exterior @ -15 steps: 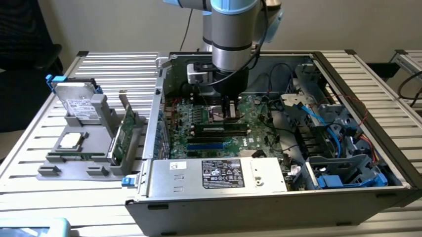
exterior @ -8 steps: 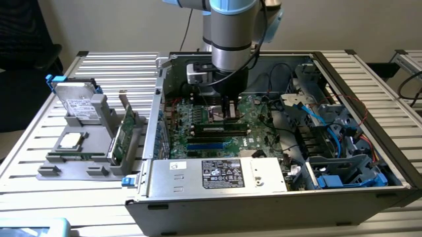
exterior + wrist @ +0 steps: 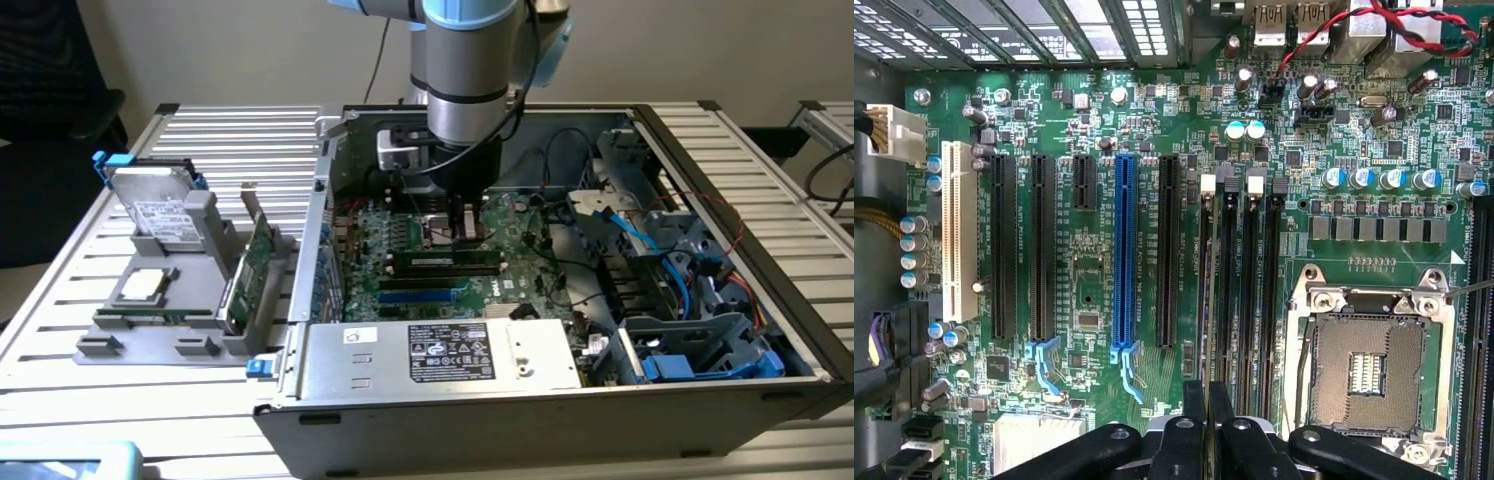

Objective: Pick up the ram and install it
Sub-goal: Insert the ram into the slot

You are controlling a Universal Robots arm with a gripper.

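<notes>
Tool (image 3: 1206, 392) above motherboard (image 3: 1094, 250), inside case (image 3: 534, 420)

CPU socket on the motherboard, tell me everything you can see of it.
The CPU socket is a square, silvery metal frame set flat on the green motherboard, beside the black memory slots. It is empty: the dark contact field lies bare, with small components at its middle. The tool's black linkage hides part of one edge.

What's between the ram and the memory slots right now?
Nothing visible. The gripper is shut on the ram, which stands lengthwise right at the memory slots; the cables lie toward the exterior view's right.
</notes>
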